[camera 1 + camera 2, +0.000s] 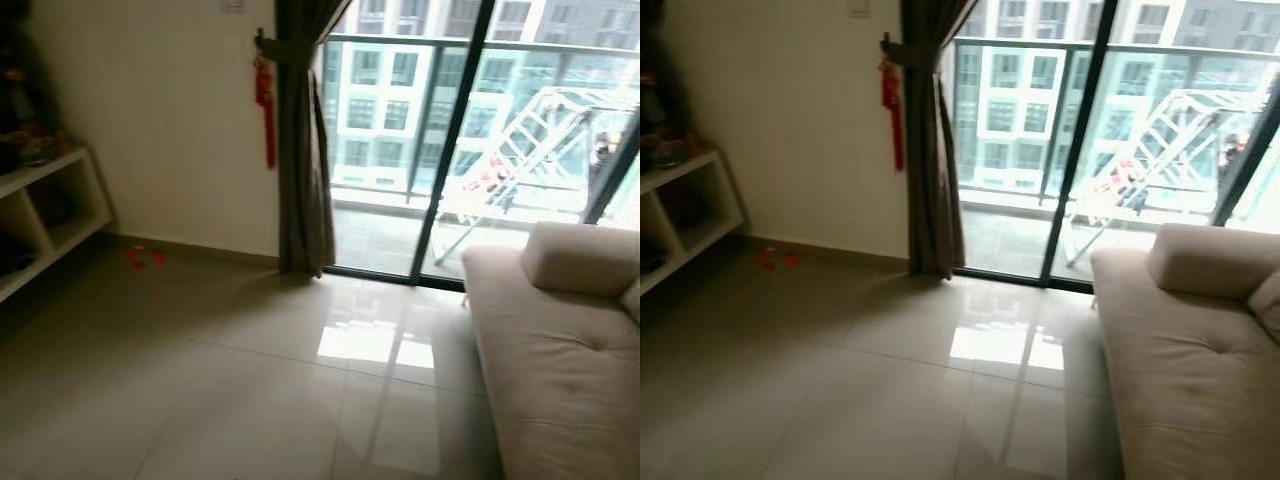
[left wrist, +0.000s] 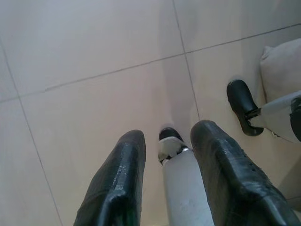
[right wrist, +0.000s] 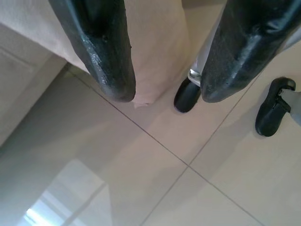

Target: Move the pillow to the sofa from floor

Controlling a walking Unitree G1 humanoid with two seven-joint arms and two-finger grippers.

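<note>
A beige pillow [image 3: 155, 52] lies on the tiled floor beside my black feet [image 3: 187, 96]. My right gripper [image 3: 164, 92] hangs above it, open, its two black fingers spread with the pillow seen between them. One corner of the pillow [image 2: 282, 70] also appears in the left wrist view. My left gripper [image 2: 169, 136] hangs open over bare tiles and my foot, holding nothing. The beige sofa [image 1: 560, 370] stands at the right of the room, with a rounded bolster [image 1: 580, 255] at its far end.
Glossy floor tiles [image 1: 250, 380] stretch ahead. A white open shelf [image 1: 50, 215] lines the left wall. A dark curtain [image 1: 300, 150] hangs beside the glass balcony door [image 1: 430, 150]. Small red bits [image 1: 145, 257] lie by the far wall.
</note>
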